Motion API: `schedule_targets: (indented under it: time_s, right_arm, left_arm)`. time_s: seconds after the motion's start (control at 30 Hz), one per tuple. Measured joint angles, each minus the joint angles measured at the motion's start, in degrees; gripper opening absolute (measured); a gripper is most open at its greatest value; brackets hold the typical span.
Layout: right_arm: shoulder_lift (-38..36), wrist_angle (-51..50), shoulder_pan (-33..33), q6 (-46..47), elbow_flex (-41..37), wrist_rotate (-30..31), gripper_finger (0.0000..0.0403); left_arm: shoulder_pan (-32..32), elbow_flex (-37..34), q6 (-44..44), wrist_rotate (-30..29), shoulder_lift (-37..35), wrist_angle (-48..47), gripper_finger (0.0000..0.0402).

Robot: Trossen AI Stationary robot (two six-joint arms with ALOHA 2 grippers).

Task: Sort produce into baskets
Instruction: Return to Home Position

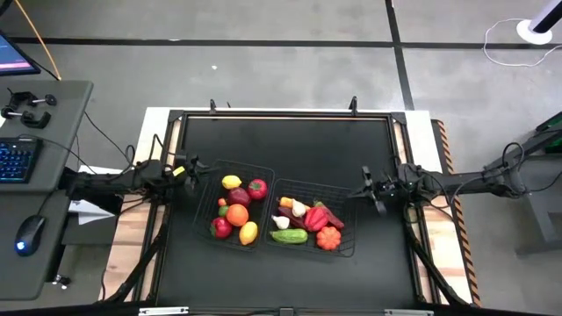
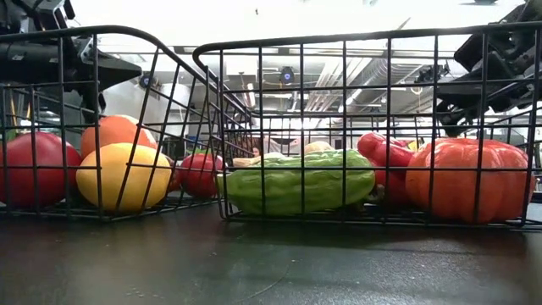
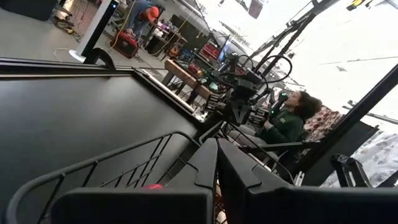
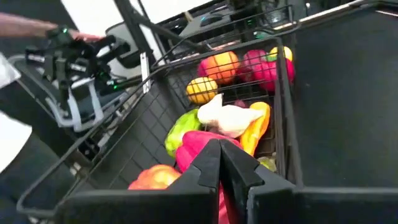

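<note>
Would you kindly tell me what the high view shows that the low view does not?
Only the high view: the blue-lit keyboard and dark computer mouse on a grey desk. Only the low view: the room's ceiling. Both: the two black wire mesh baskets, the green cucumber, the ribbed orange pumpkin, and the left gripper and right gripper beside the baskets.

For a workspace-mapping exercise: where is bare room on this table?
Bare: the table beyond both baskets and the near strip before them. Crowded: the left basket and right basket, with the left pincer and right pincer flanking.
</note>
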Motion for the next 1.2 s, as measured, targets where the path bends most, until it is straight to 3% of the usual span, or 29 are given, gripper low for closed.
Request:
schedule_targets:
  time_s: [0.4, 0.67, 0.97, 1.2]
  right_arm:
    - [0.0, -0.8, 0.0, -13.8, -0.1, -1.1, 0.0000]
    - [0.0, -0.7, 0.0, -6.5, -0.1, 1.3, 0.0000]
    - [-0.4, -0.9, 0.0, -4.8, -0.1, 1.3, 0.0000]
    - [-12.9, -7.3, 0.1, -4.8, -0.2, 1.3, 0.0000]
  left_arm:
    - [0.0, 0.0, 0.0, 0.0, 0.0, 0.0, 0.0001]
    - [0.0, 0.0, 0.0, 0.0, 0.0, 0.1, 0.0000]
    - [-2.3, 0.0, 0.0, 0.0, 0.0, 0.2, 0.0000]
    - [-2.5, -0.1, 0.0, 0.0, 0.0, 0.3, 0.0000]
